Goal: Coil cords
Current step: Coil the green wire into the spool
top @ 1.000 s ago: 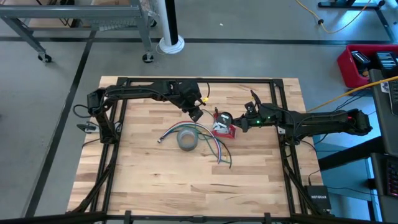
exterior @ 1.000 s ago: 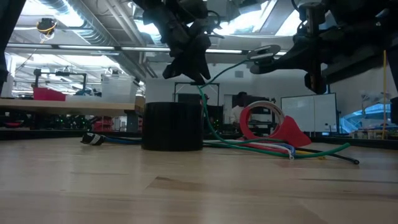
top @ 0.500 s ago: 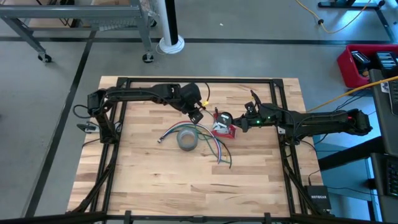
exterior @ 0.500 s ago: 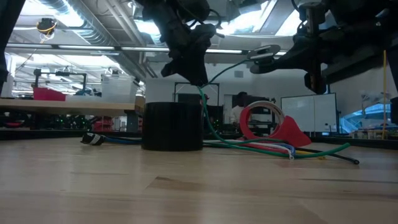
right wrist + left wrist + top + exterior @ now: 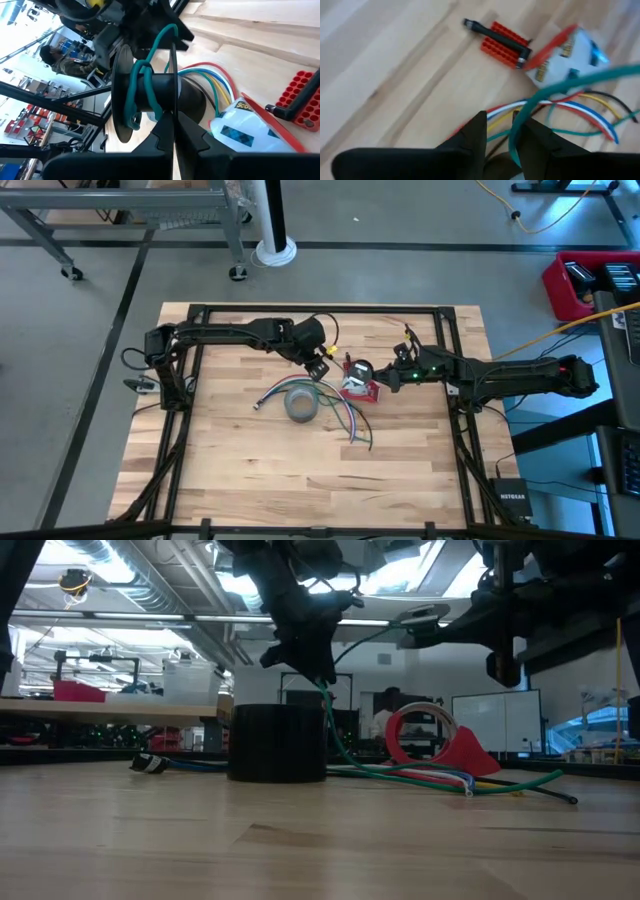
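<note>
A green cord [image 5: 141, 84] is partly wound on a black spool [image 5: 165, 97]. From the spool it runs through the air [image 5: 365, 643] to my left gripper [image 5: 506, 140], which is slightly open around it. It then drops [image 5: 332, 725] to the table. My right gripper [image 5: 173, 131] is shut on the spool, held above the table [image 5: 424, 615]. In the high view my left gripper [image 5: 322, 367] and my right gripper [image 5: 362, 370] are close together at the table's middle. Several other coloured cords [image 5: 342, 416] lie loose on the table. My left gripper has the green cord [image 5: 512, 131] loosely between its two fingers, which point down at a slant and lie across it. The cord runs up from the fingers toward the spool and hangs down below them to the table [image 5: 345, 755]. My right gripper pinches the rim of the spool's near flange [image 5: 173, 107] between its two fingers, coming level from the table's right side. The spool is lifted clear of the table, with its axis about upright.
A grey tape roll [image 5: 302, 404] stands on the table just in front of my left gripper and shows dark in the low view [image 5: 277, 743]. A red tape dispenser [image 5: 360, 388] stands under my right gripper. A red block with a black handle [image 5: 504, 42] lies nearby.
My left gripper has shifted a little toward the spool, still slightly open around the green cord, and has turned slightly. The spool in my right gripper has tipped a little. The cords on the table have stayed in place.
</note>
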`<state>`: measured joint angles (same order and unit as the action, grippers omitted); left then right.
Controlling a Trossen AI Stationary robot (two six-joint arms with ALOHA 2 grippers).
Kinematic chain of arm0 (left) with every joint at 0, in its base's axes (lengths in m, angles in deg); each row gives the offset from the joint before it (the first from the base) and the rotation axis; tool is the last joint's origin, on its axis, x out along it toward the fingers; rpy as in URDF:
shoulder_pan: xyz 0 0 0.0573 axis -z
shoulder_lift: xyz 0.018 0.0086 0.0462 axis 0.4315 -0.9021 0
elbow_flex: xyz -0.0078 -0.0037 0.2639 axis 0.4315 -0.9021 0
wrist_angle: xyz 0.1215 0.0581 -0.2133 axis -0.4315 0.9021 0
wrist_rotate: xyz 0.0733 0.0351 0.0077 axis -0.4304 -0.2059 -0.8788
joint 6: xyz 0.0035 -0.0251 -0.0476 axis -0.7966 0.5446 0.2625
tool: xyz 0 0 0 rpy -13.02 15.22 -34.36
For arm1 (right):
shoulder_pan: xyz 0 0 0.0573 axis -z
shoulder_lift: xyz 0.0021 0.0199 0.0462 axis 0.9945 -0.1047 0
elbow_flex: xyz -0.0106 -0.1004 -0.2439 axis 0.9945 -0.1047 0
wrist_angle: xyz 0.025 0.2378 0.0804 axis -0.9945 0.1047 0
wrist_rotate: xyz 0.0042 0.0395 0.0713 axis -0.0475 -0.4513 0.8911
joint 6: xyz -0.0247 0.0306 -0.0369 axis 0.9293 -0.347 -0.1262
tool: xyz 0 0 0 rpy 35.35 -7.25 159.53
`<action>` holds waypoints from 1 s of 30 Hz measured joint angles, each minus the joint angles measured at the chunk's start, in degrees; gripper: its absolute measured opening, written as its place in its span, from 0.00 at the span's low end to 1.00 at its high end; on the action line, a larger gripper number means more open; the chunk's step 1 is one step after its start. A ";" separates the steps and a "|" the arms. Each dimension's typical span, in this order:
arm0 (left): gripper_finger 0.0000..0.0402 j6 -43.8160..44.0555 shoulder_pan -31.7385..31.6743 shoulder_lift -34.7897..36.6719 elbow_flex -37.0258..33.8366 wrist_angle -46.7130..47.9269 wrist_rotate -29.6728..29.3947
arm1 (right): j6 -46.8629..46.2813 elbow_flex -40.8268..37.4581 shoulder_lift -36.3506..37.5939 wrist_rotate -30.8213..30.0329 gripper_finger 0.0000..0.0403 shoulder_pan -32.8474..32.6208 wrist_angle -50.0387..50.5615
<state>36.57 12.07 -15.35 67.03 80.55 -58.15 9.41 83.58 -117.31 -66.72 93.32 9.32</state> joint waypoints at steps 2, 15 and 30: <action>0.18 0.19 -0.02 0.05 0.00 0.54 -0.67 | 0.00 -0.01 0.00 -0.02 0.01 0.01 0.48; 0.01 0.33 -0.43 0.11 0.00 0.93 -2.47 | 0.00 0.00 0.00 -0.76 0.01 0.05 1.04; 0.00 13.46 -7.81 0.12 0.00 -1.05 9.72 | -0.20 0.00 -11.94 -2.61 0.01 0.01 -3.50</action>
<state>50.04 4.26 -15.23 67.03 79.50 -48.42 9.21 83.58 -129.24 -69.34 93.33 5.82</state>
